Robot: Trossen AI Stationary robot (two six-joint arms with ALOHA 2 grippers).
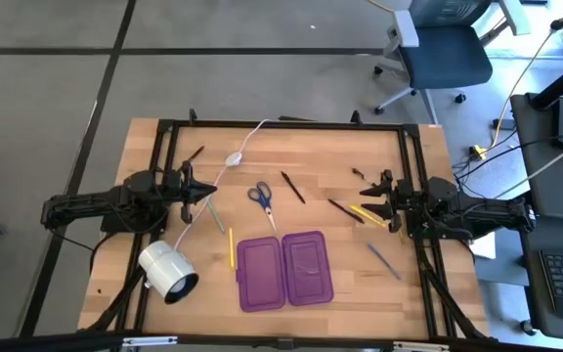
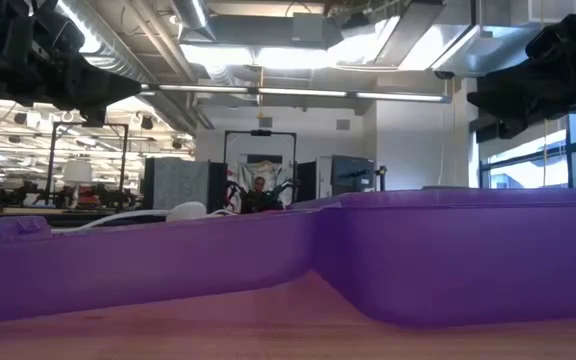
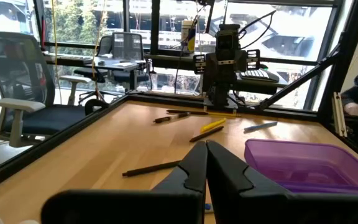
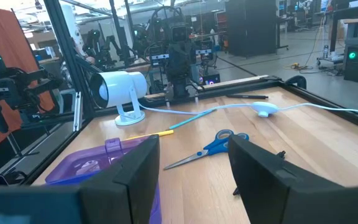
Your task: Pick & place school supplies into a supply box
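Note:
The supply box [image 1: 284, 271] lies open on its two halves near the table's front edge, and its purple wall [image 2: 368, 260] fills the low view. Blue-handled scissors [image 1: 262, 200] lie flat behind it, also in the right wrist view [image 4: 210, 148]. Pens and pencils lie scattered: a dark one [image 1: 293, 187], a dark one [image 1: 345, 210] beside a yellow one [image 1: 365, 213], a grey one [image 1: 384, 261], a yellow one [image 1: 231, 247] and a green one [image 1: 217, 217]. My left gripper [image 3: 206, 155] hovers shut at the table's left. My right gripper [image 4: 191, 168] hovers open at the right. Neither touches anything.
A white cylindrical lamp [image 1: 168, 272] stands at the front left. Its white cable with an oval switch [image 1: 235, 157] runs to the far edge. A black frame [image 1: 281, 125] rims the table. Bare wood lies between the scissors and the far edge.

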